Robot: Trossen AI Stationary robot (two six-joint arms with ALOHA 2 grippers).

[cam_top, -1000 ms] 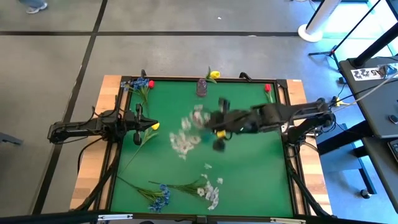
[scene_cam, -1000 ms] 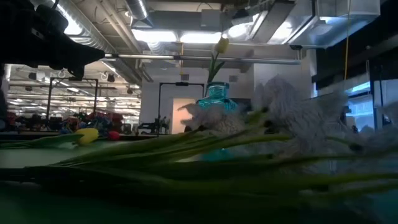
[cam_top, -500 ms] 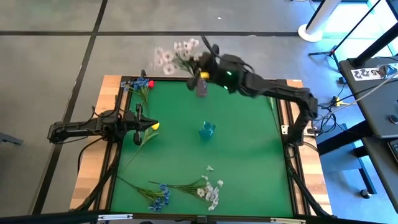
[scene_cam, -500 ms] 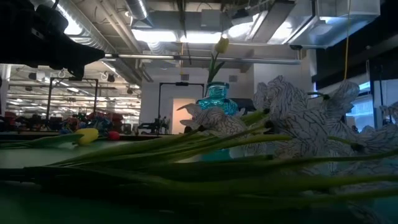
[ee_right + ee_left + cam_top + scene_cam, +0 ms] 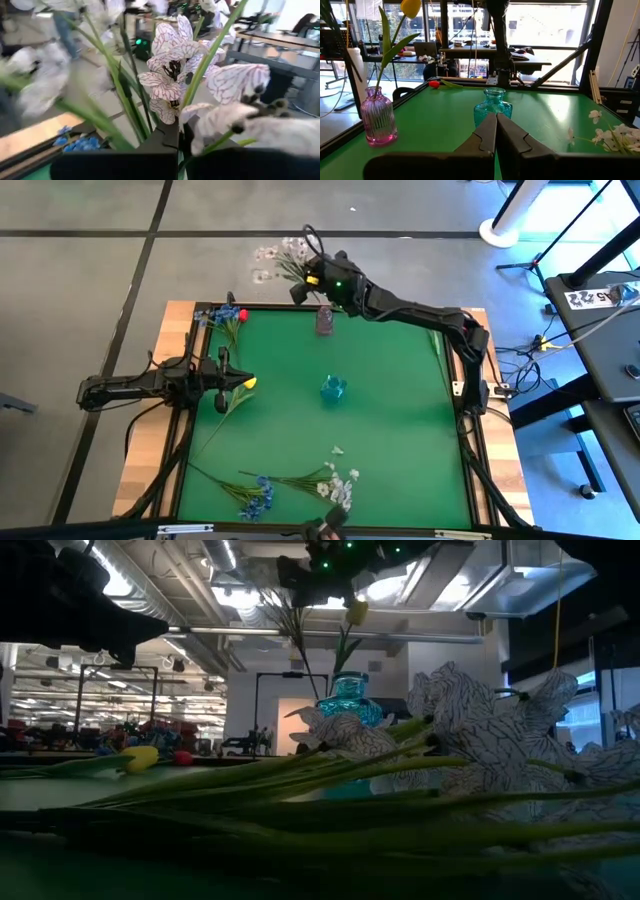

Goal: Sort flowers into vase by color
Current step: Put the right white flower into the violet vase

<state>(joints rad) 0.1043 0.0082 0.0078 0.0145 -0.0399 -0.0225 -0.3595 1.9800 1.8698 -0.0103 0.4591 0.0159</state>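
Observation:
My right gripper [image 5: 308, 280] reaches over the table's far edge and is shut on a white flower spray [image 5: 276, 258], whose blossoms lie beyond the edge. A pink vase [image 5: 324, 321] just below it holds a yellow tulip [image 5: 411, 7]. A teal vase [image 5: 333, 388] stands mid-table. My left gripper [image 5: 226, 381] waits shut at the left side, beside a loose yellow tulip [image 5: 247, 383]. Red and blue flowers [image 5: 226, 315] lie at the far left corner, a red bud [image 5: 432, 322] far right, and blue blooms [image 5: 258, 498] and a white spray [image 5: 340, 486] near the front edge. My right gripper pinches the white spray's green stems [image 5: 186, 116] between its two fingers, several stems together. The blossoms [image 5: 172, 47] fan out past the fingertips. The spray is lifted clear of the table, and its stem ends [image 5: 296, 640] hang below the gripper.
The table is a green mat inside a dark frame [image 5: 462, 430] on a wooden top. In the low view the near white spray [image 5: 480, 730] and its stems fill the foreground. Open mat lies between the teal vase and the right edge.
My right gripper, holding the white spray, has moved from beside the teal vase at mid-table and swung fast toward the far edge, ending above and just behind the pink vase. The spray went with it, lifted clear, and its blossoms now hang out past the far edge.

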